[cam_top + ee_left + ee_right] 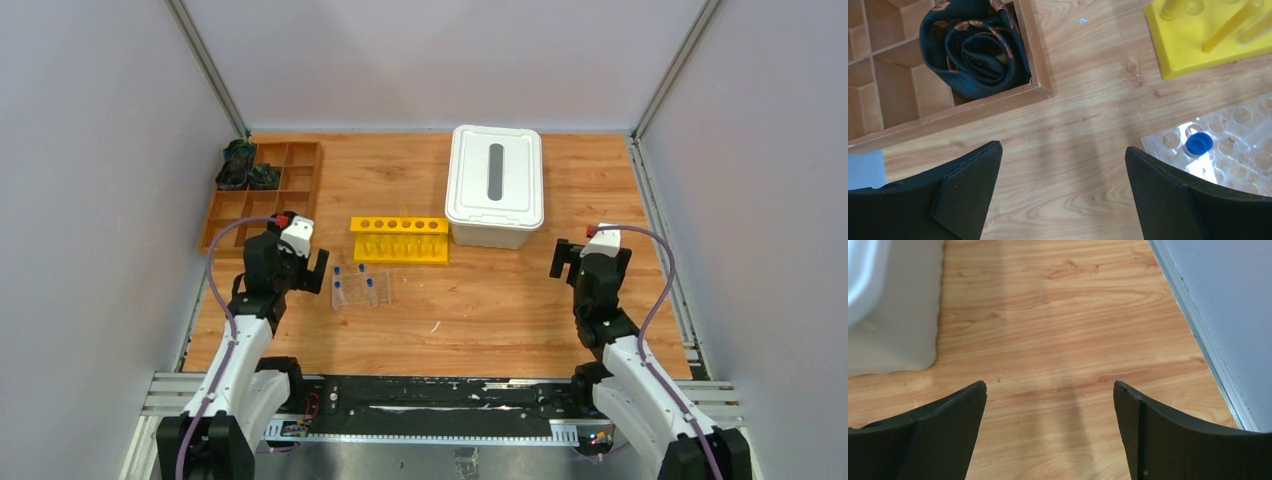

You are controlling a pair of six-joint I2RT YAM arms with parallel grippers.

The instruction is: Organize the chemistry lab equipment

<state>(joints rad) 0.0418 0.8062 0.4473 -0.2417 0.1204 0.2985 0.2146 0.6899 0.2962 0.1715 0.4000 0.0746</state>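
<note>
Rack just right of left pincer

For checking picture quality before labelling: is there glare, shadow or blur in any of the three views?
Top external: even soft light; the clear plastic rack is tiny and faint. Left wrist: table sharp, a white glare patch on the rack, a pale shadow by the left gripper. Right wrist: a pale shadow streak by the right gripper; the white bin looks washed out.

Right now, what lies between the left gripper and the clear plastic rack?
Only bare wooden tabletop separates the left gripper from the clear plastic rack; the left wrist view shows it.
</note>
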